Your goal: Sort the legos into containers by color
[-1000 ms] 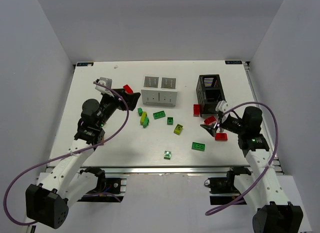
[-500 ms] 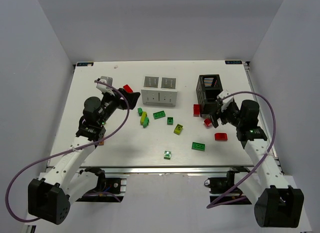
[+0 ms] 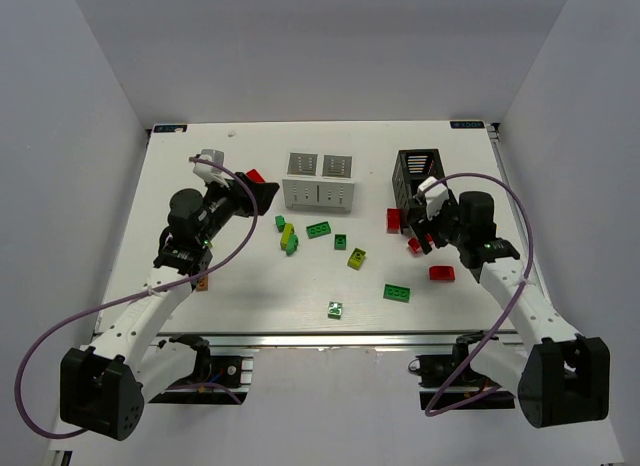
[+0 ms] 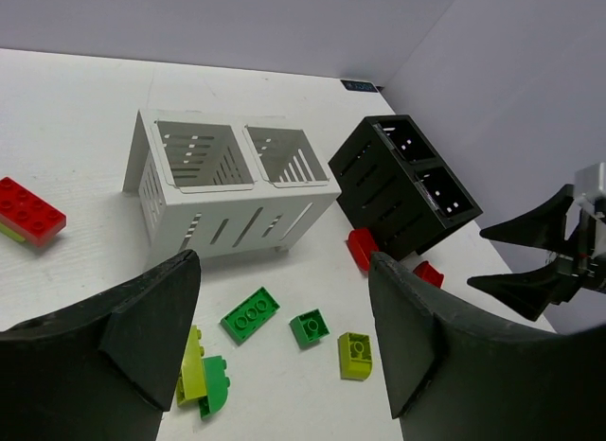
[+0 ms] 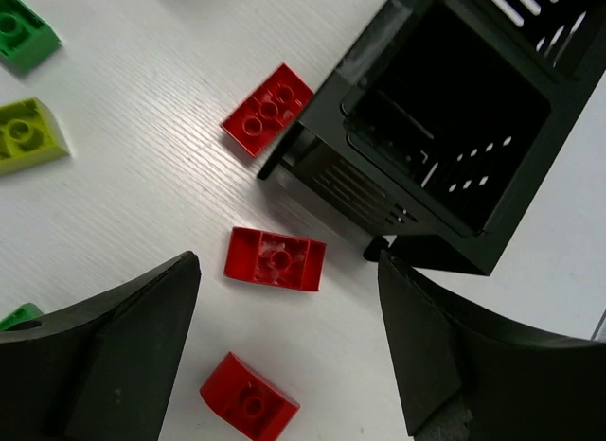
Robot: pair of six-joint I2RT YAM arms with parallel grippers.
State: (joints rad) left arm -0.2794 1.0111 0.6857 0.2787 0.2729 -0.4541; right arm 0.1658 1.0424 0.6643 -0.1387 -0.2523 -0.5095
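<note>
White table (image 3: pixel 180 186), all bricks loose on it, none visible in either box. Black box (image 3: pixel 417 178) far right, white box (image 3: pixel 319 181) far centre, well apart; the white box's two compartments look bare from the left wrist.

Left gripper (image 3: pixel 262 198) hangs near the white box's left end, jaws apart, nothing between them. Right gripper (image 3: pixel 425 229) hangs just before the black box, jaws wide, empty.

Greens and yellow-greens are scattered mid-table: the stuck-together pair (image 3: pixel 288 236), flat green (image 3: pixel 319 229), yellow-green wedge (image 3: pixel 357 257).

Reds:
- flat red brick (image 5: pixel 268 110) touching the black box's corner
- upturned red brick (image 5: pixel 275 259), hollow side up, between the right jaws and near the box's foot
- curved red brick (image 5: pixel 249 398) just beside
- long red brick (image 4: pixel 28 210) far left, with a yellow-green sliver under it

Risks, my read:
- Right: the far finger could clip the box wall on the way down and shove it.
- Right: the upturned brick, lying flat, may squirt out of a shallow pinch.
- Left: grabbing the long red may drag the yellow-green piece along into the wrong colour.
</note>
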